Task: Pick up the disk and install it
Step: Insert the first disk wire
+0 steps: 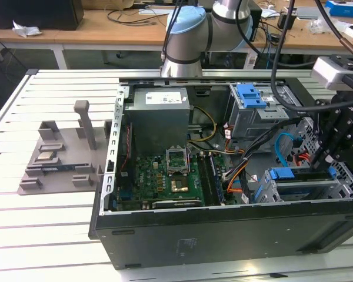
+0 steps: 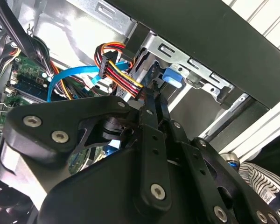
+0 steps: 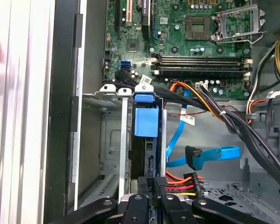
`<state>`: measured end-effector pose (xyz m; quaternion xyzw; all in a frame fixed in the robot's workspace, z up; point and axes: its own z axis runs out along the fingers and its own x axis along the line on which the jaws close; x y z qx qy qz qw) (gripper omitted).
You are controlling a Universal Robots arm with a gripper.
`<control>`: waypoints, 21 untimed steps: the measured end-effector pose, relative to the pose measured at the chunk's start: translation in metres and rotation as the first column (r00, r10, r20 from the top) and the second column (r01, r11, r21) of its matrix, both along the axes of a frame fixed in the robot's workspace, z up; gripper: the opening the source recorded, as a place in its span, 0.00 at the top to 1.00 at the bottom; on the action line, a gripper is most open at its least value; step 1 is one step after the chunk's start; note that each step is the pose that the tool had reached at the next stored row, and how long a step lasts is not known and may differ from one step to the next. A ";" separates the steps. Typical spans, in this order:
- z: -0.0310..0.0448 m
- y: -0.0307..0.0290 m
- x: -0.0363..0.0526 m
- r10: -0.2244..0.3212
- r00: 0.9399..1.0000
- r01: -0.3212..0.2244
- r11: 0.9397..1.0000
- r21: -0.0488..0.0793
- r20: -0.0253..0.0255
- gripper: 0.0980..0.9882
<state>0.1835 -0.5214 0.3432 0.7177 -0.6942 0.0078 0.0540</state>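
Fingers (image 3: 153,186) pinch narrowly on the disk's (image 3: 145,122) rear edge, low centre; push straight along the bay (image 3: 109,140) rails.

Looks like a robotics or electronics lab. Open computer case (image 1: 223,235) laid on a slotted aluminium bench (image 1: 41,235), beside a grey fixture plate (image 1: 59,161) near the bench's edge. Wooden desks (image 1: 106,29) behind, strewn with cables (image 1: 129,14) and small boxes (image 1: 344,9).
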 end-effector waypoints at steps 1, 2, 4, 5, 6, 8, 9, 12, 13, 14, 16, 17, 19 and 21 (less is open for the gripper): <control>-0.0003 0.0000 0.0000 0.000 1.000 0.000 1.000 0.001 0.000 0.93; -0.0005 0.0000 -0.0001 0.000 1.000 0.000 1.000 0.001 0.000 0.93; -0.0007 0.0000 -0.0001 0.000 1.000 0.000 1.000 0.003 0.000 0.93; -0.0008 0.0000 -0.0001 0.000 1.000 0.000 1.000 0.003 0.000 0.93; -0.0011 0.0000 -0.0001 0.000 1.000 0.000 1.000 0.003 0.000 0.93; -0.0022 0.0000 -0.0001 0.000 1.000 0.000 1.000 0.003 0.000 0.93; -0.0028 0.0000 -0.0001 0.000 1.000 0.000 1.000 0.003 0.000 0.93; -0.0038 0.0000 -0.0001 0.000 1.000 0.000 1.000 0.004 0.000 0.93; -0.0031 0.0000 -0.0001 0.000 1.000 0.000 1.000 0.005 0.000 0.93; -0.0018 0.0000 -0.0001 0.000 1.000 0.000 1.000 0.005 0.001 0.93; 0.0001 -0.0001 -0.0001 0.000 1.000 0.000 1.000 0.004 0.001 0.93; 0.0001 0.0000 -0.0001 -0.003 1.000 0.003 1.000 0.004 0.001 0.93; -0.0002 -0.0001 -0.0001 -0.011 1.000 0.011 1.000 0.005 0.001 0.93; -0.0010 0.0000 -0.0001 -0.011 1.000 0.011 1.000 0.007 0.000 0.93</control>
